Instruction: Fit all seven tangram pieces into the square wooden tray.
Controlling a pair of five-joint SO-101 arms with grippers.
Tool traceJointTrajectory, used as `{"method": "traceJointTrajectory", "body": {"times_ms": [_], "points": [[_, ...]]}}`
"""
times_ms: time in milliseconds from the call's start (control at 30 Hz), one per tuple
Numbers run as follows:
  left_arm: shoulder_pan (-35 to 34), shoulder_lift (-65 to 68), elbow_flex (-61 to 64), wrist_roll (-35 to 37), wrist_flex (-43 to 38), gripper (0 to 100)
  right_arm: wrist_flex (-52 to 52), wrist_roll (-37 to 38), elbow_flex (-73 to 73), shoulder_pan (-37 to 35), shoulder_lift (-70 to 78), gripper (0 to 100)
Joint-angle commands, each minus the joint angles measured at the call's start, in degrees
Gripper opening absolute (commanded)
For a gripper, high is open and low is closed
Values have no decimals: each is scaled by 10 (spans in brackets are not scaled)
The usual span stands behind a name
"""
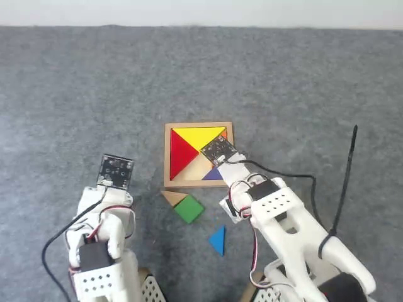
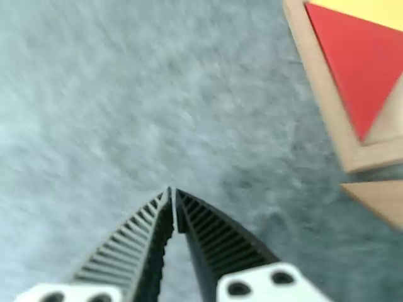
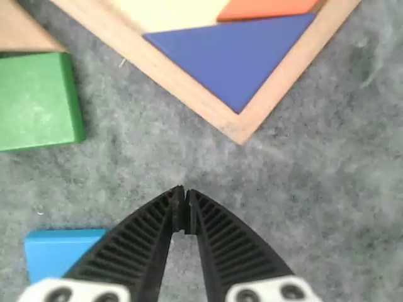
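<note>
The square wooden tray [image 1: 167, 154] lies mid-table holding a yellow triangle [image 1: 198, 134], a red triangle [image 1: 181, 154] and a dark blue triangle [image 1: 213, 174]. An orange piece [image 3: 264, 7] lies beside the dark blue triangle [image 3: 245, 56]. In front of the tray lie a tan triangle [image 1: 171, 196], a green square [image 1: 189, 208] and a light blue triangle [image 1: 218, 240]. My right gripper [image 3: 182, 201] is shut and empty over the mat, just off the tray's corner [image 3: 239, 129], right of the green square [image 3: 38, 104] and behind the light blue triangle [image 3: 60, 251]. My left gripper [image 2: 171, 195] is shut, empty, left of the tray [image 2: 327, 113].
Grey felt covers the table, with wide free room behind and to both sides of the tray. The right arm [image 1: 277, 204] reaches over the tray's front right part, its wrist camera covering some pieces. The left arm [image 1: 104, 220] sits at the front left.
</note>
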Motion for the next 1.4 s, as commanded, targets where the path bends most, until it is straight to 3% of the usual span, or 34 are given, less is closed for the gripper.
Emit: {"method": "traceJointTrajectory", "body": {"times_ms": [0, 100, 200, 267, 400, 500, 633, 800, 1033, 1200, 1367], "points": [[11, 4, -81, -21, -11, 14, -1, -2, -2, 14, -53, 10], [55, 7, -141, -8, 31, 65, 25, -4, 12, 42, -121, 10], [76, 51, -175, 33, 16, 88, 30, -11, 62, 44, -220, 10], [102, 125, -194, 34, 4, 90, 29, -11, 100, 46, -291, 16], [217, 331, -254, 31, 1, 113, 31, -18, 147, 78, -407, 110], [295, 460, -313, 40, 5, 131, 54, -33, 155, 111, -454, 111], [319, 593, -350, 89, 18, 217, 55, -30, 162, 117, -463, 107], [291, 682, -356, -80, -7, 230, 52, -29, 170, 93, -463, 108], [197, 747, -372, -232, -123, 229, 47, -18, 178, 80, -464, 108], [206, 816, -376, -461, -106, 228, 37, -18, 181, 73, -464, 109], [203, 875, -422, -476, -80, 228, 37, -18, 185, 73, -464, 109]]}}
